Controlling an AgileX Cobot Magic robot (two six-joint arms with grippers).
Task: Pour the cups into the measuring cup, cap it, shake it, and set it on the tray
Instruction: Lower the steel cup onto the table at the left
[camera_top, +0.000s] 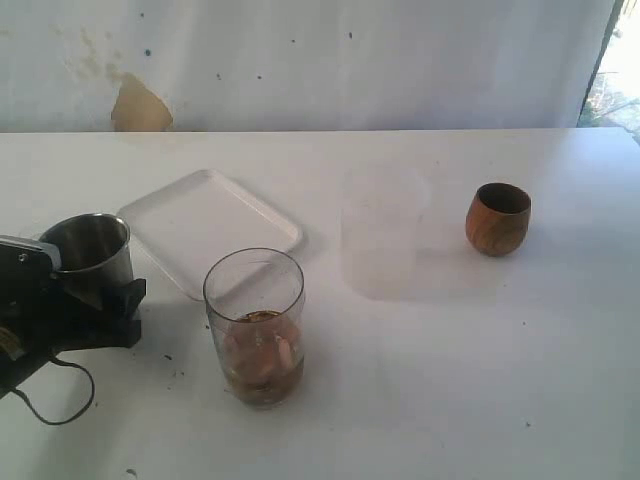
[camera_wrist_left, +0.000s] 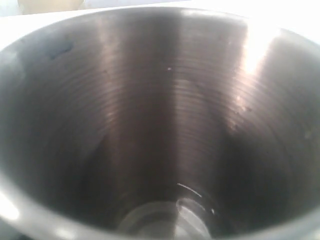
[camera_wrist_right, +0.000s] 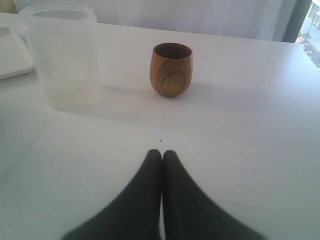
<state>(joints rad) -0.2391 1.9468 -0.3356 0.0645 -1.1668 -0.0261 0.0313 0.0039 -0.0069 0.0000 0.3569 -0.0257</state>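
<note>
My left gripper (camera_top: 100, 300) is shut on the lower part of the shiny steel tumbler (camera_top: 88, 248), which stands roughly upright at the table's left. The left wrist view looks straight into the tumbler (camera_wrist_left: 160, 125) and shows only bare metal walls and bottom. The clear measuring cup (camera_top: 255, 325) stands lidless at front centre with brownish contents in its bottom. Behind it lies the white tray (camera_top: 200, 220). The wooden cup (camera_top: 498, 218) (camera_wrist_right: 171, 69) stands upright at the right. My right gripper (camera_wrist_right: 161, 152) is shut on nothing, well short of the wooden cup, and out of the exterior view.
A frosted translucent cup (camera_top: 380, 235) (camera_wrist_right: 62, 55) stands between the tray and the wooden cup. A black cable loops on the table below my left arm (camera_top: 60, 400). A white wall backs the table's far edge.
</note>
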